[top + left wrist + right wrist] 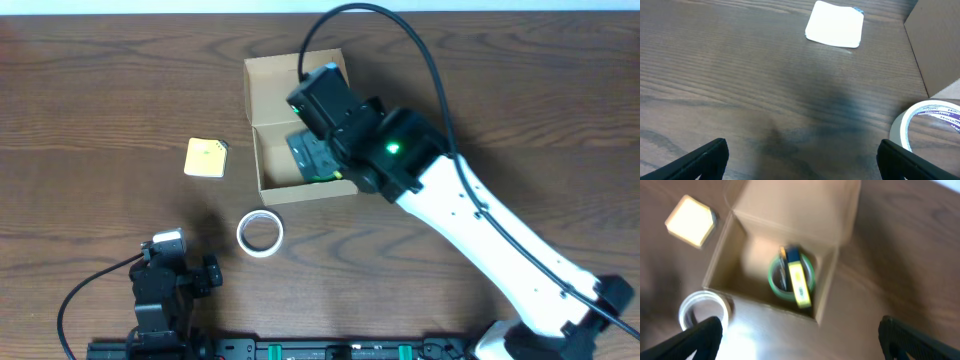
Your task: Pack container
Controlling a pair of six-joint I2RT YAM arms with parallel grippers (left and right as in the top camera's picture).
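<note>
Container is found mid-tabletop, flap lid open and laid back, under the right pincer. That pincer is spread wide with nothing held. Inside the container, 1 green tape roll is noted, with a yellow-and-blue item across it, too blurred to be identified. Outside are 1 white tape roll, near the front wall, and 1 yellow pad, off to the side. Left pincer is low near the white roll, spread, empty.

Step judged: between placements, with 2 items unpacked. Next, 1 loose item must be reached, straddled squarely and gripped before it is carried in.
</note>
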